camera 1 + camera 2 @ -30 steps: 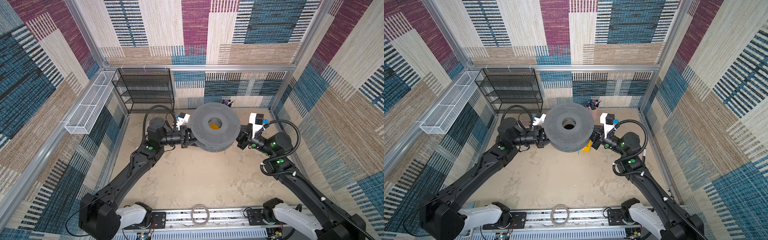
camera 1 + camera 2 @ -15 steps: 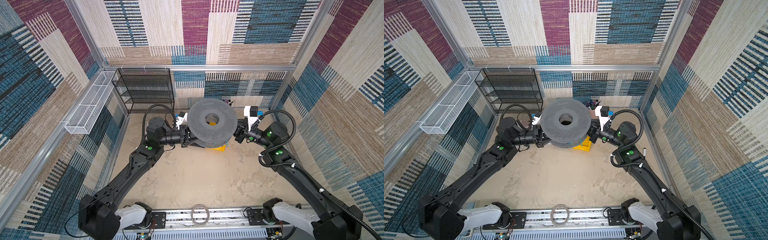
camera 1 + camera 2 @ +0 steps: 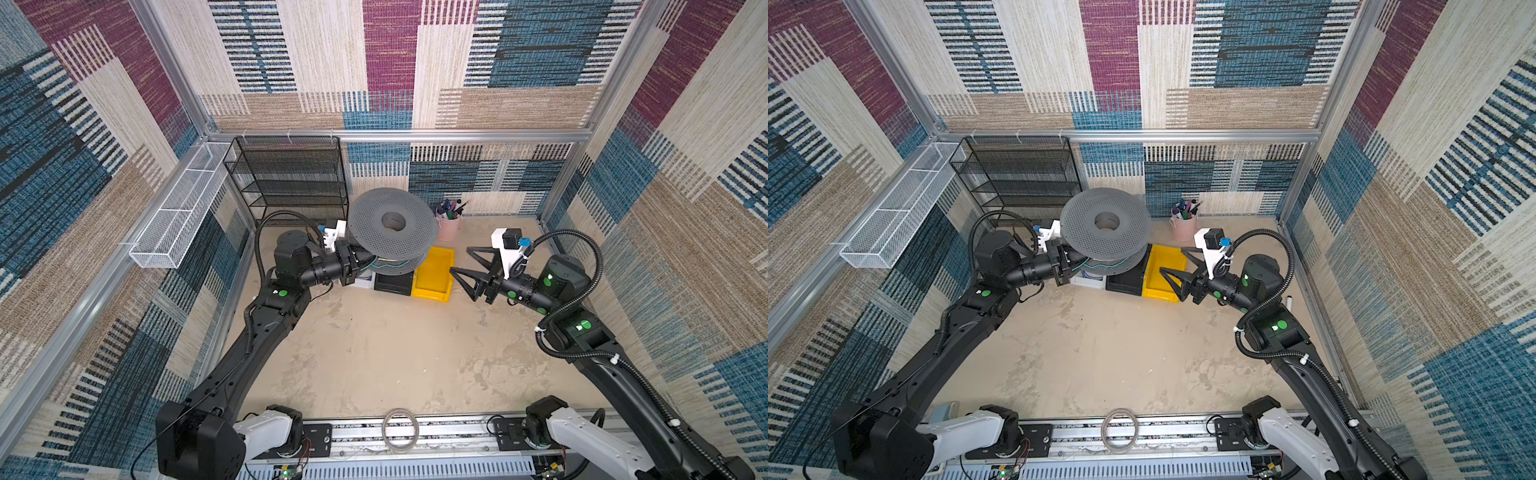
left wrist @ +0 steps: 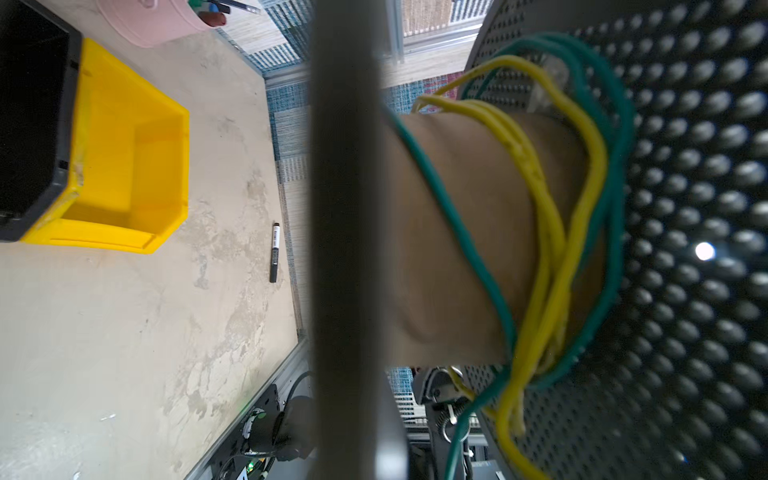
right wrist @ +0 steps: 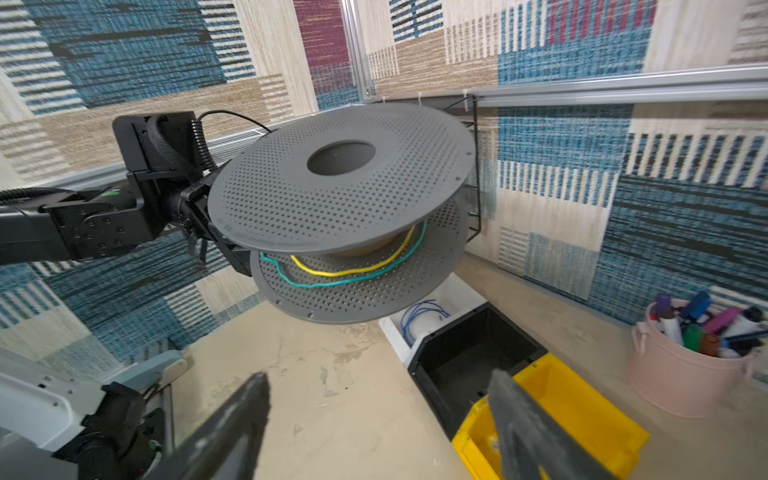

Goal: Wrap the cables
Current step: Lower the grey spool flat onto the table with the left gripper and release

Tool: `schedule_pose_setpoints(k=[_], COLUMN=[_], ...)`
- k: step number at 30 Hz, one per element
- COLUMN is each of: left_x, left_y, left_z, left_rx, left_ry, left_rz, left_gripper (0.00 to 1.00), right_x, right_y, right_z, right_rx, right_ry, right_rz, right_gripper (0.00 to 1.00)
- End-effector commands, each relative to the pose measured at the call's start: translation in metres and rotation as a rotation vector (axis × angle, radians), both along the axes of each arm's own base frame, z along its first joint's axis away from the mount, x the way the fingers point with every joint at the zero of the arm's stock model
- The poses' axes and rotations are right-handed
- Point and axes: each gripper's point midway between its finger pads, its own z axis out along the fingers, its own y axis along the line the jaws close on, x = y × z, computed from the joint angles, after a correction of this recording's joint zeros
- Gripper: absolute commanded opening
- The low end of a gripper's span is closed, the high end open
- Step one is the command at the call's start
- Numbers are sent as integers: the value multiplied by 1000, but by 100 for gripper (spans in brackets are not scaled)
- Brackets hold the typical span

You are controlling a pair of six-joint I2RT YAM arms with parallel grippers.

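A grey perforated spool [image 3: 374,232] [image 3: 1084,232] hangs above the bins at the back. My left gripper [image 3: 357,266] [image 3: 1069,264] is shut on its rim, seen from the side in the right wrist view [image 5: 212,237]. A yellow cable [image 4: 544,232] [image 5: 353,272] and a teal-green cable [image 4: 457,220] [image 5: 332,284] lie in loose turns round the spool's tan core. A blue cable [image 5: 419,313] is coiled in a white bin. My right gripper [image 3: 459,259] [image 3: 1171,259] [image 5: 378,376] stands open and empty, well to the right of the spool, over the yellow bin.
Under the spool sit a white bin [image 5: 457,291], a black bin [image 3: 390,284] and a yellow bin [image 3: 434,278]. A pink cup of markers [image 3: 449,226] stands behind them. A black mesh rack [image 3: 291,178] is at the back left. A marker [image 4: 274,251] lies by the right wall.
My right gripper has opened and let go of the spool. The left gripper has carried the spool back and a little left, over the bins.
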Motion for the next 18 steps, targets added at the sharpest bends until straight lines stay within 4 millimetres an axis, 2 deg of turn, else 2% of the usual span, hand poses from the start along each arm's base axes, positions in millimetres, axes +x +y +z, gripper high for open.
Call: schedule_pose_setpoints(k=[1, 5, 9, 14, 18], left_x=[2, -3, -17, -42, -52], left_y=[1, 6, -4, -23, -38], left_z=[-2, -47, -95, -160, -185], left_rx=[38, 179, 174, 323, 334], left_ry=[-96, -95, -69, -69, -70], left_rz=[-25, -27, -101, -143, -172], left_gripper=[0, 0, 0, 0, 0], right_x=[5, 7, 15, 21, 25], right_y=[-15, -21, -19, -10, 0], right_z=[-13, -15, -28, -33, -42], right_rx=[-57, -38, -39, -23, -14], right_ry=[42, 72, 140, 178, 216], right_rz=[-100, -142, -151, -121, -70], right_gripper=[83, 83, 82, 81, 79])
